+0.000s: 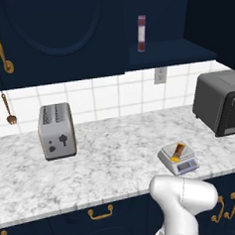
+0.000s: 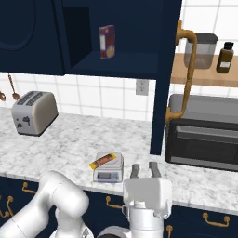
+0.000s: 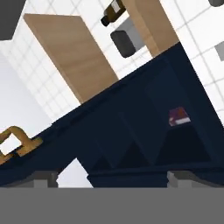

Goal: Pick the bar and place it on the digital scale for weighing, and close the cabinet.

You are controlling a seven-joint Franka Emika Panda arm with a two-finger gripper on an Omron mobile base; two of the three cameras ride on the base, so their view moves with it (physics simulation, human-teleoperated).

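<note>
The open cabinet door (image 2: 163, 69) is your main obstacle: it juts edge-on over the counter (image 2: 69, 139), its brass handle (image 2: 185, 74) on the far side, toward the black oven (image 2: 204, 135). You have free marble left of the door, between the digital scale (image 2: 109, 169) and the toaster (image 2: 32, 113). The gripper (image 2: 145, 168) sits low, just this side of the door.

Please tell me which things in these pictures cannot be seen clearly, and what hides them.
- Scale display: too small to read in both base views.
- Bar label: too small to read.
- Pack on the cabinet shelf: print blurred.
- Cabinet door: seen edge-on in the right base view, so its front is hidden.
- Gripper: jaws look apart and empty.
</note>
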